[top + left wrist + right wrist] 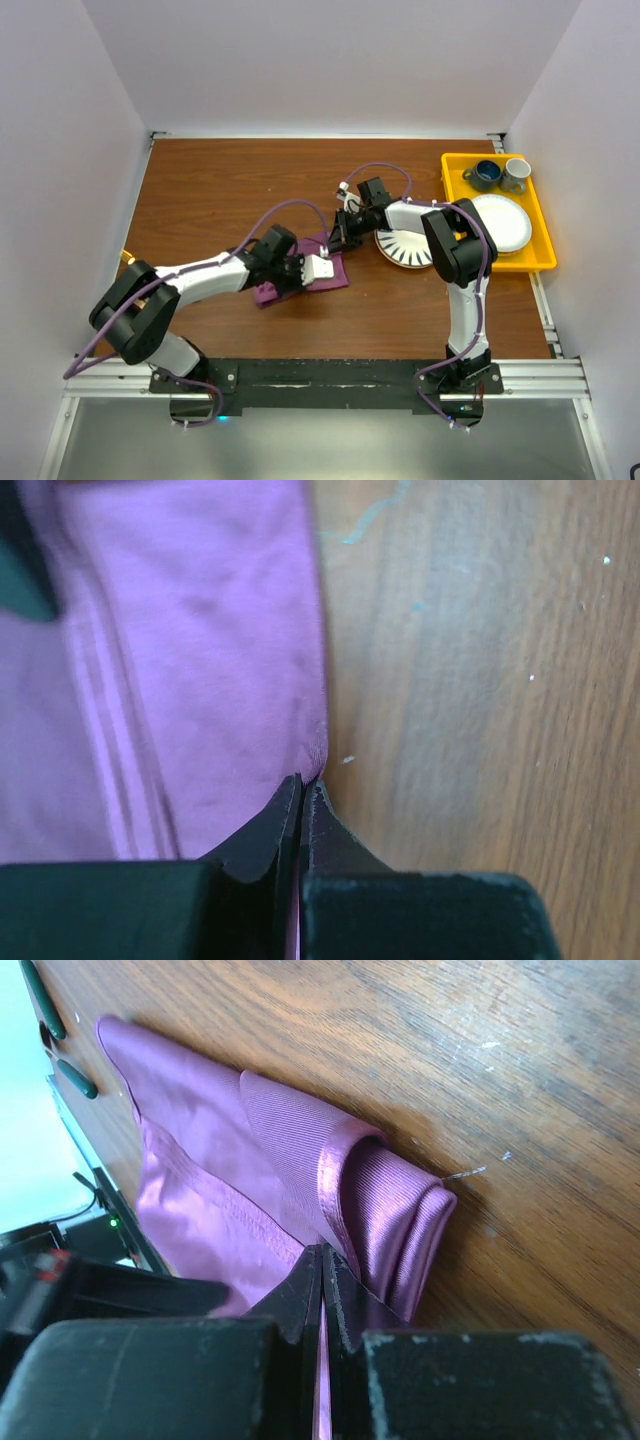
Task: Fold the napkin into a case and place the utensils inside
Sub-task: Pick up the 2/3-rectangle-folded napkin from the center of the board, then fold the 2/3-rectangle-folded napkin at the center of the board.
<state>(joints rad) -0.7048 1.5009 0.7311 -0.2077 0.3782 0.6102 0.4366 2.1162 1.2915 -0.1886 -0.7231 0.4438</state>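
The plum-purple napkin (268,292) lies on the wooden table, folded into several layers, mostly under my two grippers. My left gripper (322,268) is shut on the napkin's right edge; in the left wrist view the cloth (200,680) runs between the closed fingertips (303,780). My right gripper (340,236) is shut on the far end of the napkin, pinching a cloth layer (230,1150) beside a rolled fold (410,1220). Of the utensils, a small gold tip (126,257) shows at the table's left edge behind my left arm, and dark green handles show at the upper left of the right wrist view.
A striped plate (400,250) sits just right of the napkin, partly under my right arm. A yellow tray (540,262) at the back right holds a white plate (503,222), a blue cup (487,175) and a grey cup (516,173).
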